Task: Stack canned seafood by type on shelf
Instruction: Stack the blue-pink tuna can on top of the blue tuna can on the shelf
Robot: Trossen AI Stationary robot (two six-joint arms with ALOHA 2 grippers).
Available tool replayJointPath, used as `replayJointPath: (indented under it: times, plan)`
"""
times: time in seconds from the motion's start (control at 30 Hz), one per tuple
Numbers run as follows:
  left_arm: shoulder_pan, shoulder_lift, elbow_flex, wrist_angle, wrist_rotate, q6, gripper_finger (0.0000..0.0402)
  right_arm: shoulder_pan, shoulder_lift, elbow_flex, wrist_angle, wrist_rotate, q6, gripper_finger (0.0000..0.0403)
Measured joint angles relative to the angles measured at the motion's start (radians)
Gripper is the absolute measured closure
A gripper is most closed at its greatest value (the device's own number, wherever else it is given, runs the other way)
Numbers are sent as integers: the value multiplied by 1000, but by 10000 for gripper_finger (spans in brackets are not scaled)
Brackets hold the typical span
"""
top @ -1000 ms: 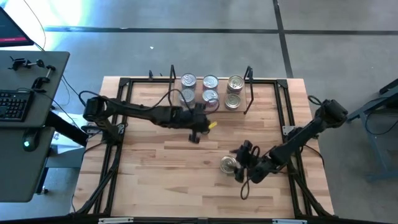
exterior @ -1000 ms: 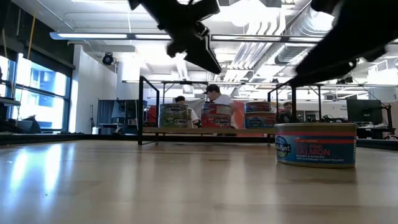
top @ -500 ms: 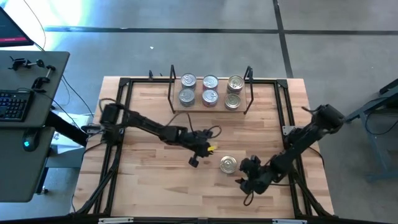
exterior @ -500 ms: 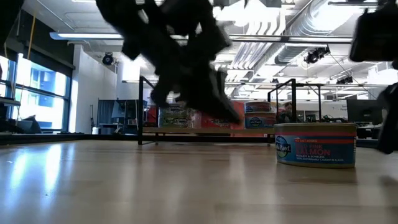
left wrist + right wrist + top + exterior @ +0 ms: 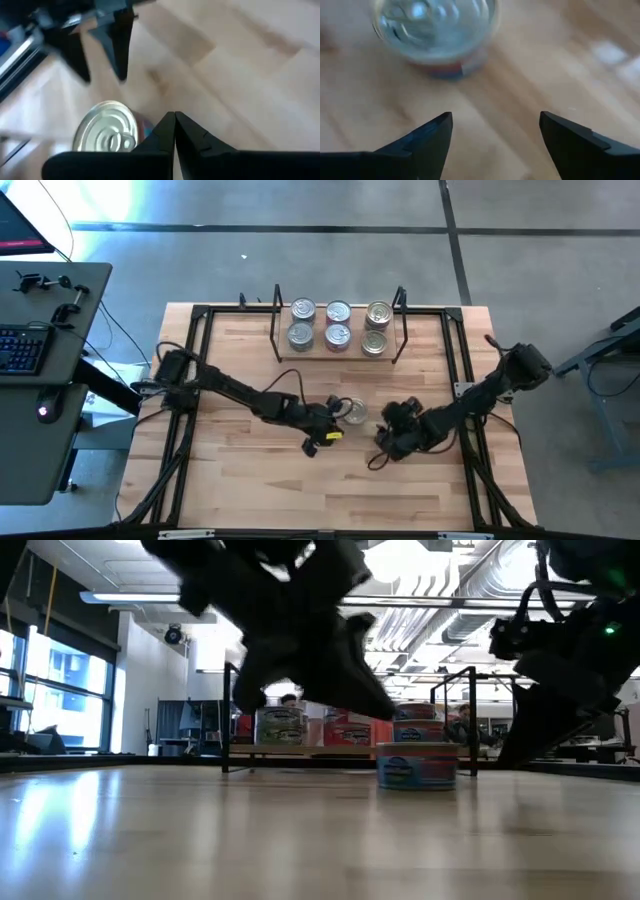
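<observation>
High view: your left gripper (image 5: 335, 423) sits clenched at mid-table, its fingers (image 5: 175, 131) pressed together with nothing between them, just beside a loose silver-lidded can (image 5: 354, 411) that stands upright on the table (image 5: 240, 480). Your right gripper (image 5: 390, 426) hangs spread wide and empty on the can's other side, near it but apart. More than six other cans (image 5: 337, 325) stand in two rows on the shelf (image 5: 276, 330) at the table's far edge, some stacked two high.
</observation>
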Motion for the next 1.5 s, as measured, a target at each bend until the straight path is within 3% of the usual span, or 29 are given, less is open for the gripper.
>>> replayJointPath:
  times: [0.1,0.23,0.43,0.57,0.7,0.8,0.93,1.0,1.1,1.3,1.4,1.5]
  plan:
    - [-16,-64,-2,-100,-138,-17,400,-20,-29,0,-62,13,44,112]
    - [16,-109,-1,-161,-249,-125,401,-12,-33,0,75,29,-130,112]
    - [150,-60,-32,-129,-203,-235,401,-22,33,-1,395,-56,-368,112]
    - [214,11,-47,-52,-92,-212,401,-48,104,-1,441,-56,-415,112]
    - [226,66,-48,0,-22,-168,401,-74,116,7,372,-5,-416,112]
    - [203,71,-47,-9,-17,-144,401,-77,90,50,196,41,-369,112]
    - [148,41,-46,-38,-123,-128,401,-65,77,140,-46,73,-297,112]
    - [117,21,-48,-56,-199,-118,401,-49,77,165,-64,115,-289,112]
    - [74,-12,-48,-85,-267,-90,401,-6,77,151,47,223,-322,112]
    - [27,-61,-47,-82,-288,6,401,88,77,2,562,418,-469,112]
    - [42,-62,-47,-50,-231,76,396,95,77,-56,657,401,-529,112]
    - [67,-61,-47,-53,-155,110,376,59,78,-76,663,277,-670,112]
